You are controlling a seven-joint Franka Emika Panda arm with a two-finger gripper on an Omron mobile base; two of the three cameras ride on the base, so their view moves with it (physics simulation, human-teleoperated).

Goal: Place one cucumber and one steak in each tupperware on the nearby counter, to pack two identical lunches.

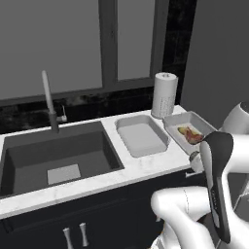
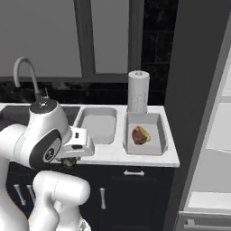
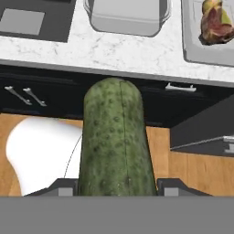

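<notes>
**Dark green cucumber pinched in gripper, empty container waiting**

The dark green, bumpy-skinned oblong cucumber [image 3: 114, 139] sits between the two dark fingers of the gripper [image 3: 115, 188], jaws partly closed on its near end; its rounded far tip sticks out well past the fingertips toward the counter edge. In the right base view a small green bit [image 2: 68, 162] shows just under the white hand, probably the same cucumber, but too small to be sure.

Handling: likely light, firm, rigid. Skin is pebbled but waxy-looking, so it could slip or pivot since the hold is at one end, not mid-length. A mid-body pinch across the short axis would be steadier. Not fragile; a short drop should be fine.

Targets: two light grey, shallow rectangular tupperware containers with sloped walls and rounded corners lie side by side on the white marbled counter [image 1: 146, 165]. The left tupperware [image 1: 127, 125] looks empty. The right tupperware [image 1: 174, 121] holds a reddish-brown irregular steak [image 3: 218, 28] with a yellowish-green edge.

Nearby: a dark matte sink basin [image 1: 29, 160] with a tall grey faucet [image 1: 48, 99], and a white upright paper towel roll [image 1: 164, 95] behind the containers.
</notes>
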